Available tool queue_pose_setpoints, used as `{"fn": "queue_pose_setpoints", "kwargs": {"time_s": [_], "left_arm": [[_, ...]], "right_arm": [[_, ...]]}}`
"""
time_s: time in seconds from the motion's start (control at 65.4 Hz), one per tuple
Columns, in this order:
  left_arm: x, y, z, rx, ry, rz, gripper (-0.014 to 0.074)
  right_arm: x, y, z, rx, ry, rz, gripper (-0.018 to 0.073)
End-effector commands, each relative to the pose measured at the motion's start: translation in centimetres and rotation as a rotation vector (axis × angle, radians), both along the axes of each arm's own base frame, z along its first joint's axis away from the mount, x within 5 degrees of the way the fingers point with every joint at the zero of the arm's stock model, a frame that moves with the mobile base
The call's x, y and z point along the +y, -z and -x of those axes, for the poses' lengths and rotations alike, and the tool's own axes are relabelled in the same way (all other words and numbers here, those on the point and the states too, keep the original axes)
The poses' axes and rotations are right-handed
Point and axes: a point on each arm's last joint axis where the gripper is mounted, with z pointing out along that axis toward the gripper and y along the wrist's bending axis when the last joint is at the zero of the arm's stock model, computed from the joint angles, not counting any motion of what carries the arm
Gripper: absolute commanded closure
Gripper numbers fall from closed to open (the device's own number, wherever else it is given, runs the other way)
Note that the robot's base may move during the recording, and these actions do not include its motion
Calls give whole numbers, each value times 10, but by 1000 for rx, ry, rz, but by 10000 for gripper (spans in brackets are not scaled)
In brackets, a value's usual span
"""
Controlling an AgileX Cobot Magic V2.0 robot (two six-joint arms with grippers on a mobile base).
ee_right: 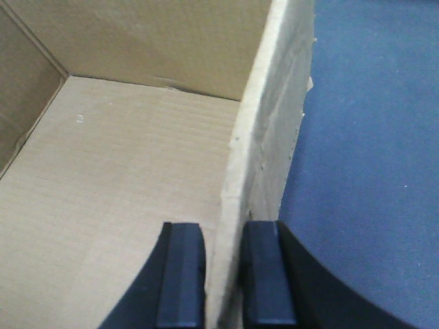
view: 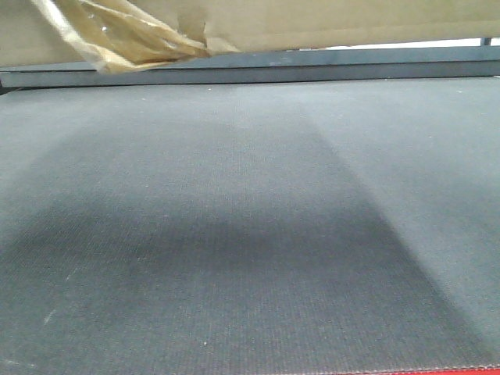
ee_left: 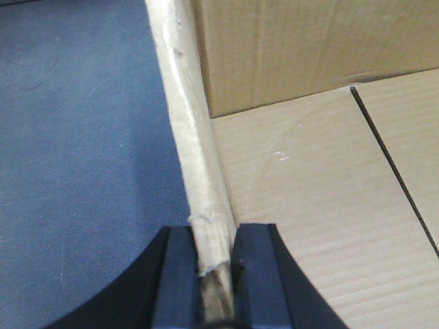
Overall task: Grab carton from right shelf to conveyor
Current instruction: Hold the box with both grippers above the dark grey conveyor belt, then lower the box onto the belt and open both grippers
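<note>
The carton is an open brown cardboard box. Its underside (view: pixel 328 23) fills the top edge of the front view, with a crumpled strip of clear tape (view: pixel 125 35) hanging at the left. My left gripper (ee_left: pixel 212 236) is shut on the carton's left wall (ee_left: pixel 188 123), one finger inside and one outside. My right gripper (ee_right: pixel 223 233) is shut on the carton's right wall (ee_right: pixel 271 130) the same way. The inside floor of the carton shows in the left wrist view (ee_left: pixel 309 178) and in the right wrist view (ee_right: pixel 123 157). The dark conveyor belt (view: pixel 250 234) lies below the carton.
The belt's far metal rail (view: pixel 312 66) runs under the carton in the front view. A red strip (view: pixel 437 370) marks the near edge of the belt. Blue-grey belt surface shows beside the carton walls in the left wrist view (ee_left: pixel 75 137) and the right wrist view (ee_right: pixel 370 137).
</note>
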Motion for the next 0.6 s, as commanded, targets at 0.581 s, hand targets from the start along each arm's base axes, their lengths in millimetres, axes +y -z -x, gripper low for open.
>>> {"fn": "queue_pose_setpoints", "kwargs": {"time_s": [0.581], "left_arm": [[-3,-2,-15,-69,15,-1,605]], "right_arm": [[-1,6,-18,-8,32,62,628]]}}
